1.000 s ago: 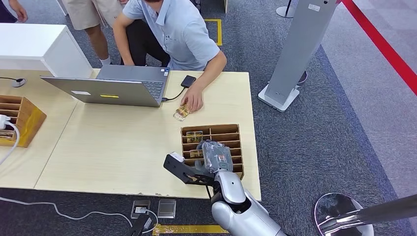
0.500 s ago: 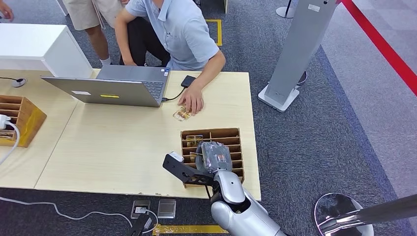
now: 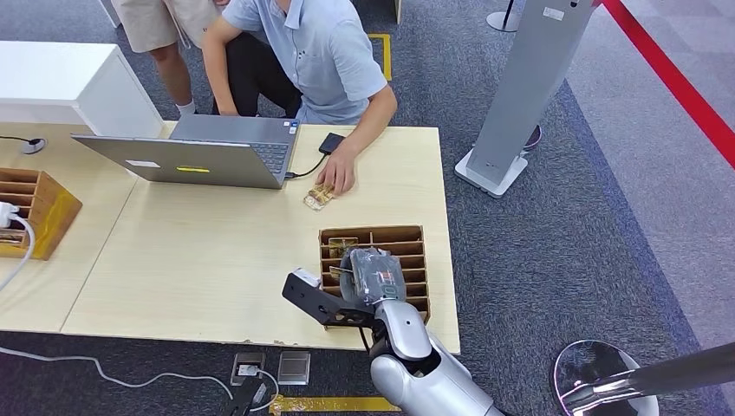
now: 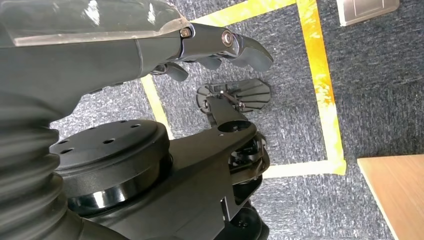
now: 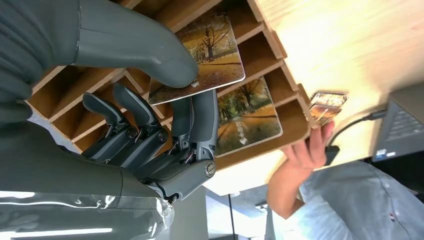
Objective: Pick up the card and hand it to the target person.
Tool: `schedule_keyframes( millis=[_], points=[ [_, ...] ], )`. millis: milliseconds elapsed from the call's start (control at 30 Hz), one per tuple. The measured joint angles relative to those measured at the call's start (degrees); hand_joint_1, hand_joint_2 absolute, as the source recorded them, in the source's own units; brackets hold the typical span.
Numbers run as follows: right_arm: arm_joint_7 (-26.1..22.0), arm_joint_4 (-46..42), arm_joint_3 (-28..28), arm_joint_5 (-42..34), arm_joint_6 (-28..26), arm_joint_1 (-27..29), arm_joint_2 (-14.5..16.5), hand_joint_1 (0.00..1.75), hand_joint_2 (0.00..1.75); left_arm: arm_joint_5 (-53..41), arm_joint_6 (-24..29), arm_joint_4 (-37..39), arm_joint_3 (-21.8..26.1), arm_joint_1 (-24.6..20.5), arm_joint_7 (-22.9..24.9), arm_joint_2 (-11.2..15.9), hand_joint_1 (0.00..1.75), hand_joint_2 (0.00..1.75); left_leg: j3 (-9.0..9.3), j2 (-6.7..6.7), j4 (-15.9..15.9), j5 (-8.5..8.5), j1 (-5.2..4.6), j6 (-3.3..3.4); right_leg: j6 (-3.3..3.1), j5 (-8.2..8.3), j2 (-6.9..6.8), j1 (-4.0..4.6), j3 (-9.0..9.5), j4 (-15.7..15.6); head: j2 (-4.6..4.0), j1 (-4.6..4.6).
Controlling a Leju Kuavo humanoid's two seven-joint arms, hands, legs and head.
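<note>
Grey carpet surrounds a pale wooden table [image 3: 217, 260]. Over the slotted card box [image 3: 414, 236] at the table's near edge, the right hand [image 3: 374, 276] pinches a card [image 5: 210, 57] between thumb and fingers, apparently to draw it from its slot. Beyond the box, a person's hand [image 3: 338, 178] rests on another card [image 3: 317, 198]. Left hand [image 4: 220, 47] hangs beside the table, fingers loosely apart, holding nothing
</note>
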Motion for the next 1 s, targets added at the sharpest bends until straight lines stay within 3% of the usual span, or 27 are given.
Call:
schedule_keyframes(
  millis=[267,433,633,867,1000],
  points=[
    [-3.75,-5.32,0.25,1.25,-3.28,-1.41,-0.08,1.66,1.75,0.13,0.04,0.06,0.01,0.16,-0.58,0.0,0.0,1.75,0.0,0.0,0.0,0.0,0.0,0.0,0.0,0.0,0.0,0.0,0.0,0.0,0.0,0.01],
    [-7.56,-6.93,0.36,-3.64,-5.37,-5.28,0.23,1.66,1.75,0.0,-0.04,0.11,0.0,0.14,-0.91,0.0,0.0,1.75,0.01,0.0,0.0,0.01,0.0,0.0,0.0,0.01,0.0,0.0,0.01,0.01,0.0,0.01],
    [-8.66,-6.72,0.74,-7.32,-6.2,-8.98,0.93,1.66,1.75,-0.79,-0.65,0.16,0.0,0.01,-0.42,0.0,0.0,1.75,-0.02,0.0,0.0,0.02,0.0,0.0,0.0,0.01,0.0,0.0,-0.01,0.01,0.0,0.0],
    [-10.54,-1.15,0.92,-13.95,-7.91,-15.87,2.46,1.66,1.75,-2.74,-2.48,0.17,0.0,-0.9,2.52,-0.01,0.0,1.75,-0.02,-0.01,0.0,0.03,0.0,0.02,-0.01,0.01,-0.01,0.0,0.0,0.01,0.01,0.03],
    [-11.21,6.62,0.96,-15.06,-9.46,-20.18,4.56,1.66,1.75,-3.74,-3.65,0.21,-0.07,-1.37,3.74,-0.07,0.0,1.75,-0.03,-0.02,0.0,0.04,0.0,0.02,-0.01,0.02,-0.02,0.0,-0.01,0.02,0.0,0.01]
  ],
)
